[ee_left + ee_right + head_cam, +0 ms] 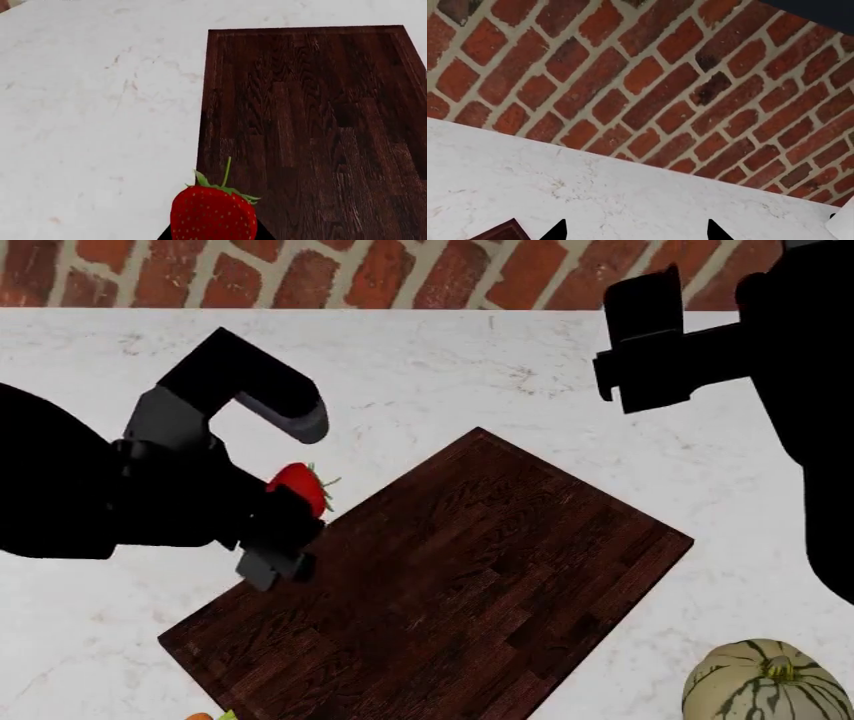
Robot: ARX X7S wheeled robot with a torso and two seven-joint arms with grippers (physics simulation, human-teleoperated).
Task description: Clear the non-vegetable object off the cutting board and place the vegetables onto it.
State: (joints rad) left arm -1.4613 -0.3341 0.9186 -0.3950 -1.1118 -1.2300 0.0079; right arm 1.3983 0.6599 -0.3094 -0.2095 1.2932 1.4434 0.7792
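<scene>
The red strawberry (pixel 213 212) with its green cap sits between the black jaws of my left gripper (pixel 215 235), which is shut on it. In the head view the strawberry (pixel 296 488) hangs at the left long edge of the dark brown cutting board (pixel 454 580), whose top is bare. The striped cream squash (pixel 767 682) rests on the counter off the board's right end. A sliver of the orange carrot (pixel 200 716) shows at the bottom edge. My right gripper (pixel 635 231) is open and empty, raised near the brick wall.
White marble counter (pixel 441 370) surrounds the board on all sides. A red brick wall (pixel 334 270) closes off the back. The right arm (pixel 654 340) hangs dark above the back right of the counter. The board's corner (pixel 497 233) shows in the right wrist view.
</scene>
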